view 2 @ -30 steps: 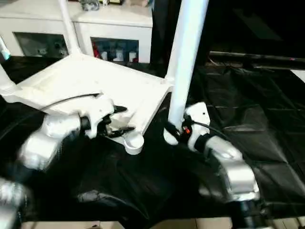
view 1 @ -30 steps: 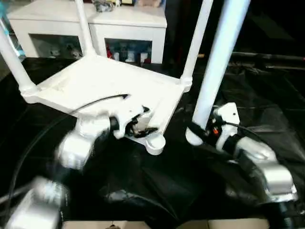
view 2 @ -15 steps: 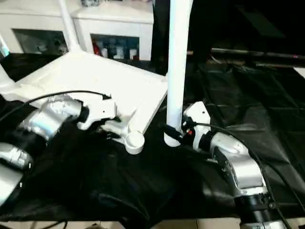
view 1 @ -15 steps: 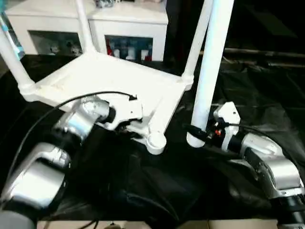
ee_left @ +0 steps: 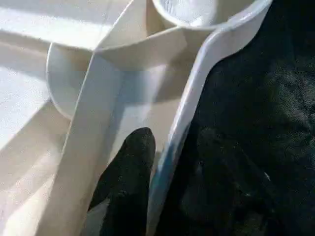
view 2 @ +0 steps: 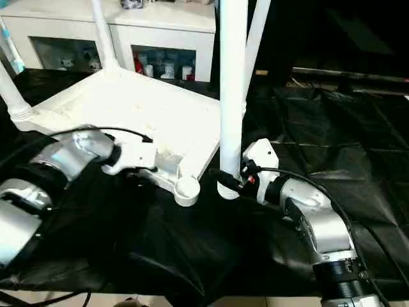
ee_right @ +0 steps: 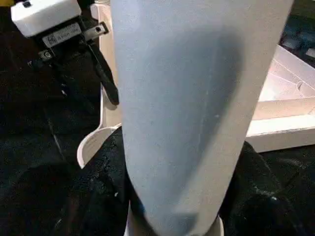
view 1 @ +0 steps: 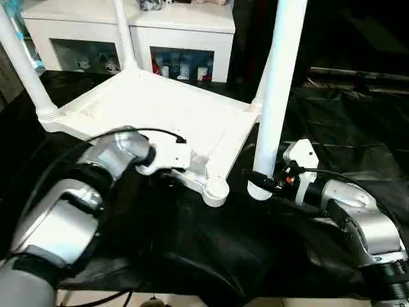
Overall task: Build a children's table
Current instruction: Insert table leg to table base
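My right end effector (view 1: 261, 181) is clamped on the fourth leg (view 1: 276, 96), upright, its foot just beside the empty corner socket (view 1: 216, 190) of the upturned tabletop (view 1: 160, 115). My left end effector (ee_left: 162, 162) pinches the tabletop rim by that socket. Risks as I judge them: the leg meets the socket tilted and jams, or pushing slides the tabletop on the black cloth (view 1: 192, 243). Three fitted legs run out of frame, and the gripped leg's foot is partly hidden.
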